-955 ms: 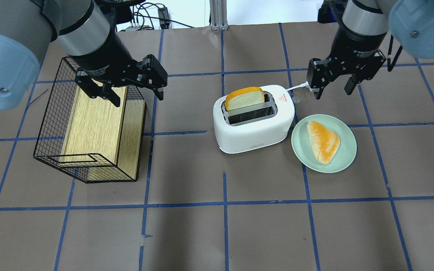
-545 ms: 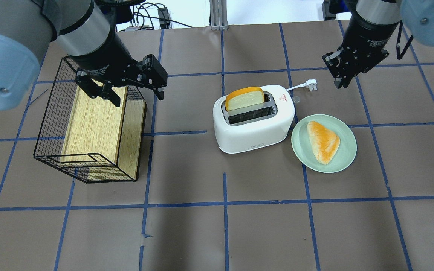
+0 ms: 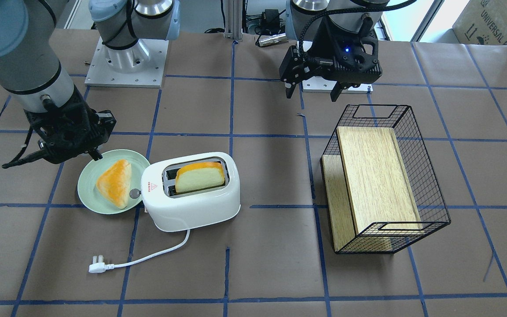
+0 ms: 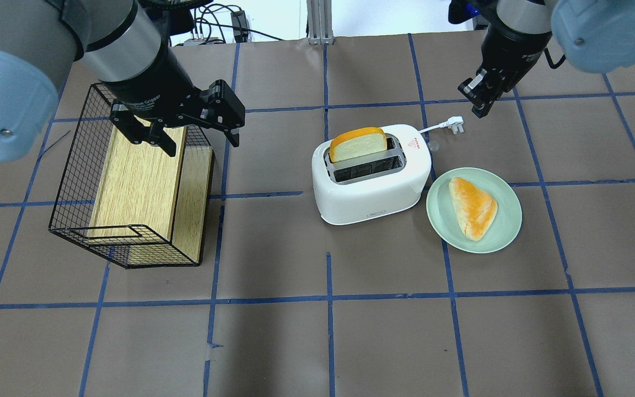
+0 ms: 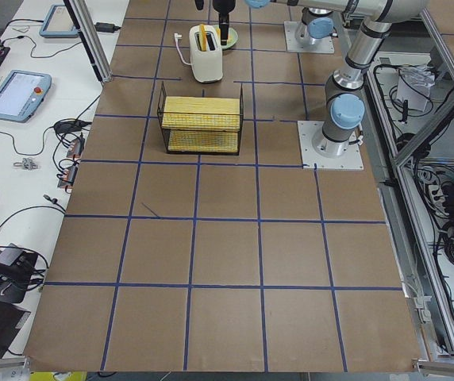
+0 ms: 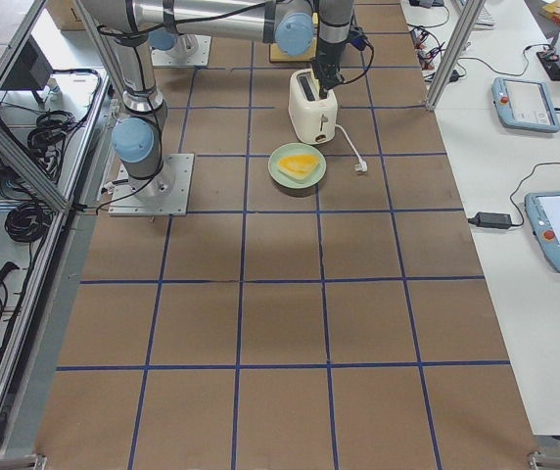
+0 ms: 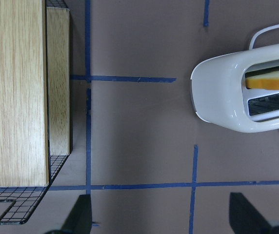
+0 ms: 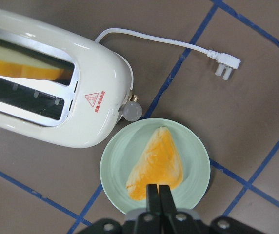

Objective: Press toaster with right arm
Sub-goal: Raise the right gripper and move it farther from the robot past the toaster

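Observation:
The white two-slot toaster (image 4: 372, 190) stands mid-table with a slice of bread (image 4: 357, 144) in its far slot; it also shows in the front view (image 3: 192, 207) and the right wrist view (image 8: 95, 122). Its small grey knob (image 8: 131, 111) sticks out of the end facing the plate. My right gripper (image 4: 480, 109) is shut and empty, hanging above the table behind and to the right of the toaster, near the plug (image 4: 455, 125); in the right wrist view (image 8: 159, 195) its fingers are pressed together. My left gripper (image 4: 203, 144) is open and empty over the basket's far end.
A green plate (image 4: 439, 215) with a triangular bread piece (image 4: 473, 207) sits right beside the toaster's knob end. The white cord (image 3: 156, 253) trails away from the toaster. A black wire basket (image 4: 75, 165) holding a wooden board (image 4: 135, 176) lies on the left.
My right gripper has shut, turned about its wrist and moved a little, still near the plug. The left arm, toaster and plate have not moved.

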Robot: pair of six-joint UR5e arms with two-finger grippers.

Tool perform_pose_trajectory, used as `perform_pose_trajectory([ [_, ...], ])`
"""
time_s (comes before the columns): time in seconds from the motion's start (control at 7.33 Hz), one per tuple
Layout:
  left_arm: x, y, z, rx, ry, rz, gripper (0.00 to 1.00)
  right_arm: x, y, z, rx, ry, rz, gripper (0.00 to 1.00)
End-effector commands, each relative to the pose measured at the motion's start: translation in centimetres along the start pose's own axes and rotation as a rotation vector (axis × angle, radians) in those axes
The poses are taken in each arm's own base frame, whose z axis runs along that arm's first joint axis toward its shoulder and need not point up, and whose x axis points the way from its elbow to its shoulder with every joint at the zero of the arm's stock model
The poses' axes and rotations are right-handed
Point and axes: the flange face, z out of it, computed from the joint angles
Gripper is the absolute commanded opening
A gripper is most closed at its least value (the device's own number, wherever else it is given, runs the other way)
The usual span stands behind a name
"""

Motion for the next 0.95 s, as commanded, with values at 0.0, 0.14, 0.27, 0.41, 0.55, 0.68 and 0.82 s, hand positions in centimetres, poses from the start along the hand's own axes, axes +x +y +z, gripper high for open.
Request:
perform_pose_trajectory([
  [0.0, 0.0, 0.0, 0.0, 0.0, 0.0, 0.0, 1.0, -0.9, -0.2, 2.6, 0.006, -0.043, -0.292, 0.14],
  [0.14, 0.0, 0.0, 0.0, 0.0, 0.0, 0.0, 1.0, -0.7, -0.1, 4.1, 0.041, -0.054, -0.408, 0.15],
  [0.27, 0.0, 0.0, 0.0, 0.0, 0.0, 0.0, 1.0, -0.7, -0.1, 5.4, 0.057, -0.019, -0.524, 0.16],
  [0.41, 0.0, 0.0, 0.0, 0.0, 0.0, 0.0, 1.0, 0.0, 0.3, 6.6, 0.069, 0.003, -0.658, 0.16],
  [0.55, 0.0, 0.0, 0.0, 0.0, 0.0, 0.0, 1.0, 1.2, 0.6, 7.1, 0.092, 0.049, -0.754, 0.16],
  [0.68, 0.0, 0.0, 0.0, 0.0, 0.0, 0.0, 1.0, 1.9, -0.1, 9.6, 0.084, 0.035, -0.791, 0.16],
  [0.82, 0.0, 0.0, 0.0, 0.0, 0.0, 0.0, 1.0, 2.7, -1.1, 9.5, 0.105, 0.095, -0.889, 0.17],
])
